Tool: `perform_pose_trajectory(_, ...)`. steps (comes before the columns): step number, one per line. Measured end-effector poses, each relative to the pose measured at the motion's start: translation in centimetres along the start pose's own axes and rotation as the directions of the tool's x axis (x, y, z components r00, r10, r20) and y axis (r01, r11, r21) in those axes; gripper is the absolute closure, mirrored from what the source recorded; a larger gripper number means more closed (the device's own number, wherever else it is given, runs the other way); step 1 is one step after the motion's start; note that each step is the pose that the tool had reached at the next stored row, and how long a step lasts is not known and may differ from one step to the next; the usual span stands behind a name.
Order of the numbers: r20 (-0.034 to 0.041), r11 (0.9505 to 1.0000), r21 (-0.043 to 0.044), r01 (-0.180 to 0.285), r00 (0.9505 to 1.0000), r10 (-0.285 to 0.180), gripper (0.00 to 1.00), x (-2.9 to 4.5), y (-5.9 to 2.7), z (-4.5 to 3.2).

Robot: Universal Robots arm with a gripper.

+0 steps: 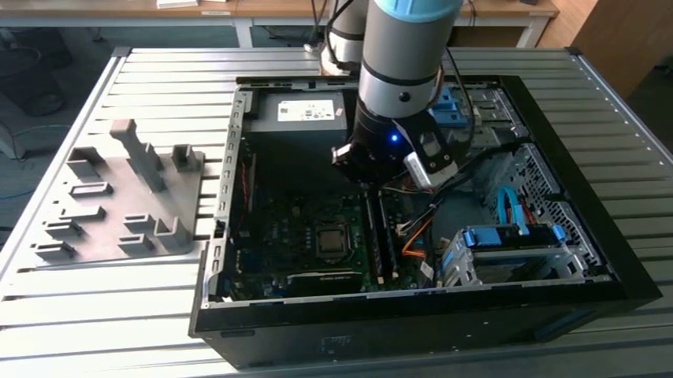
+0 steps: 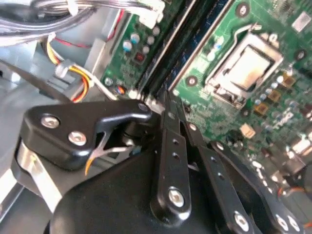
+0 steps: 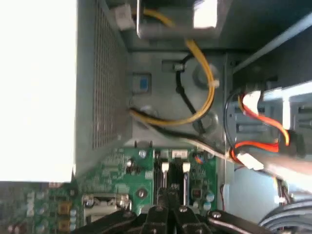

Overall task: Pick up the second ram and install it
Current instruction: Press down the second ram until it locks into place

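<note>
Inside the open black computer case (image 1: 589, 260), the arm's black end effector (image 2: 168, 109), fingers drawn together, presses on the thin second ram (image 1: 376, 236) standing in the green motherboard's (image 2: 273, 112) slots, installation apparently nearly done.

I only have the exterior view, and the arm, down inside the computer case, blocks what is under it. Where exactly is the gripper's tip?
Observer: In the second wrist view the gripper tip sits at the end of the long dark memory slots, beside the CPU socket.
Operator: Any latches there?
Observer: Yes. The first wrist view shows two white slot latches just ahead of the tip.
Operator: Loose wiring nearby?
Observer: A yellow cable loops beyond the slots, apart from the gripper.
</note>
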State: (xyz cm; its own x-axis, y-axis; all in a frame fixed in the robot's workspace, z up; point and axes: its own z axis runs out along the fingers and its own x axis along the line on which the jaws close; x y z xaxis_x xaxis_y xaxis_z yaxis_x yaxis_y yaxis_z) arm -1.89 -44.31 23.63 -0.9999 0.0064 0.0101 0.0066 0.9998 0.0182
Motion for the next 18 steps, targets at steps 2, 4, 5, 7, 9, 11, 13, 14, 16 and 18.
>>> perform_pose_trajectory(2, 0.0000, 1.0000, 0.0026, 0.000, 1.0000, 0.000, 0.90, 0.00, -0.71, 0.02)
perform_pose_trajectory(4, 0.0000, 1.0000, 0.0094, 0.000, 1.0000, 0.000, 0.90, -0.02, -2.27, 0.11)
perform_pose_trajectory(5, 0.0000, 0.9999, 0.0111, 0.000, 1.0000, 0.000, 0.90, -0.02, -2.62, 0.13)
perform_pose_trajectory(7, 0.0001, 0.9999, 0.0140, 0.000, 1.0000, 0.000, 0.90, -0.02, -3.36, 0.17)
perform_pose_trajectory(9, 0.0001, 0.9999, 0.0163, 0.000, 1.0000, 0.000, 0.90, -0.03, -4.14, 0.23)
perform_pose_trajectory(11, 0.0001, 0.9998, 0.0178, 0.000, 1.0000, 0.000, 0.90, -0.03, -4.97, 0.31)
perform_pose_trajectory(13, 0.0000, 0.9998, 0.0184, 0.000, 1.0000, 0.000, 0.90, -0.04, -5.81, 0.43)
perform_pose_trajectory(14, 0.0001, 0.9998, 0.0185, 0.000, 1.0000, 0.000, 0.90, -0.04, -6.25, 0.50)
perform_pose_trajectory(16, 0.0001, 0.9998, 0.0190, 0.000, 1.0000, 0.000, 0.90, -0.05, -7.02, 0.64)
perform_pose_trajectory(18, 0.0001, 0.9998, 0.0217, 0.000, 1.0000, 0.000, 0.90, -0.05, -7.43, 0.72)
